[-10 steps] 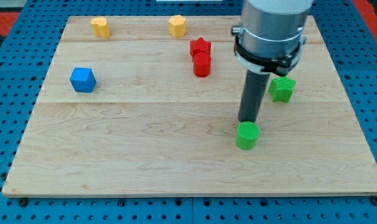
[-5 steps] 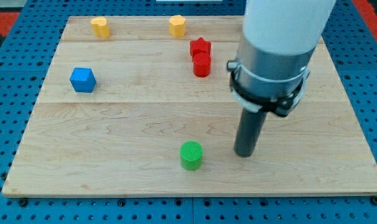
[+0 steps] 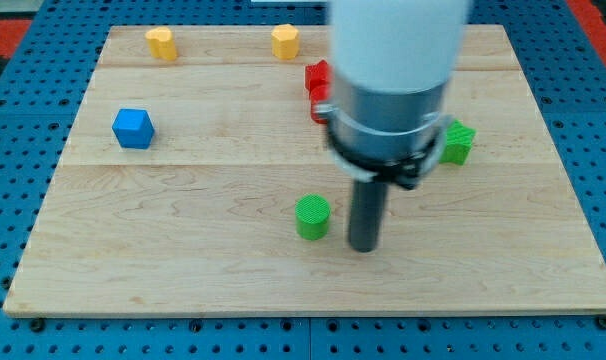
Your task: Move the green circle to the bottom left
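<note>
The green circle [image 3: 312, 216] is a short green cylinder standing on the wooden board [image 3: 183, 270], a little below the board's middle. My tip [image 3: 363, 246] rests on the board just to the right of the green circle and slightly lower in the view, with a small gap between them. The arm's body hides part of the board above the tip.
A blue cube [image 3: 133, 128] sits at the view's left. Two yellow blocks [image 3: 161, 43] [image 3: 285, 41] stand along the top edge. Two red blocks [image 3: 318, 85] are partly hidden behind the arm. A second green block [image 3: 457, 143] is at the right.
The green circle slid from the right of centre toward the left over the second. My tip moved left after it, from right of the circle to close beside it.
</note>
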`<action>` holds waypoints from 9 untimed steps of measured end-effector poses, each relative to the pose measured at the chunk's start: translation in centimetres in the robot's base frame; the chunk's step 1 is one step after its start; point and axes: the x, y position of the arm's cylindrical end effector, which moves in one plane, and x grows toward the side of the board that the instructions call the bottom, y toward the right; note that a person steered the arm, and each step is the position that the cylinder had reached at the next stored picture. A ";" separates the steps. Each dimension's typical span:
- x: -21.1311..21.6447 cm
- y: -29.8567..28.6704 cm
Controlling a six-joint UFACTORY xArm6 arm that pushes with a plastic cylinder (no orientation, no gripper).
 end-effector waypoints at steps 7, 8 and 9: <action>-4.0 -26.3; -9.0 -24.8; -9.1 -30.8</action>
